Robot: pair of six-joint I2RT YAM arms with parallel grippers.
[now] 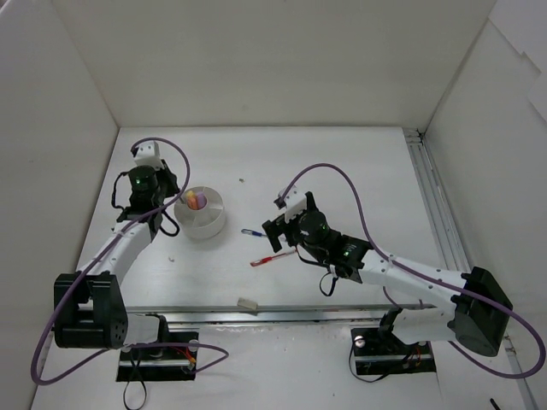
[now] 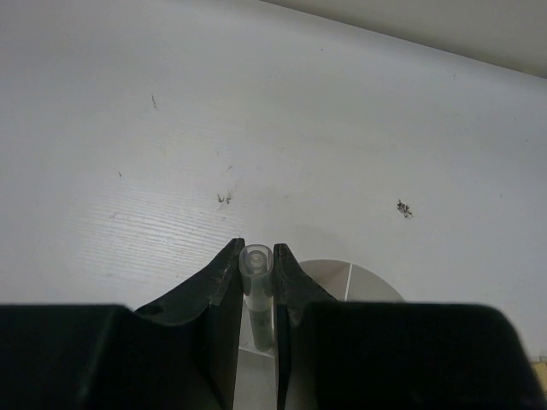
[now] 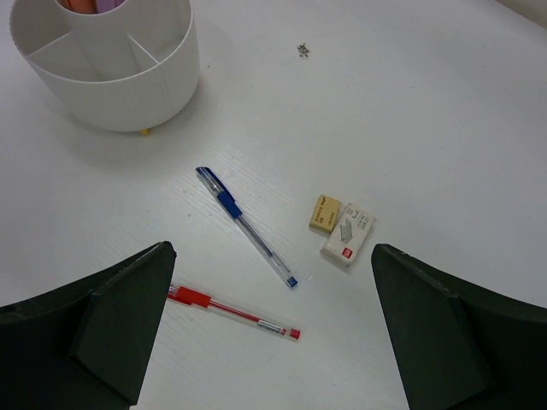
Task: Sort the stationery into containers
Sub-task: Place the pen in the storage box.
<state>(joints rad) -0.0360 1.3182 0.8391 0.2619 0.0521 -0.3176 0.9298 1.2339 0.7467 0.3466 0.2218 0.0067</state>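
Only the left wrist view shows the left fingers (image 2: 224, 286) clenched on a thin pen (image 2: 255, 290) with a clear end, over the white cup (image 2: 367, 280). Only the right wrist view shows a tan eraser (image 3: 325, 213) just beside a white block (image 3: 348, 233), near the blue pen (image 3: 244, 224) and red pen (image 3: 231, 310) on the table (image 3: 427, 102). The right fingers (image 3: 120, 325) are spread wide and hold nothing.

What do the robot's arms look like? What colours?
The left arm and right arm are white tubes with chunky black joints. A thin purple cable loops over each. The left gripper and right gripper each have two black, wedge-shaped fingers.
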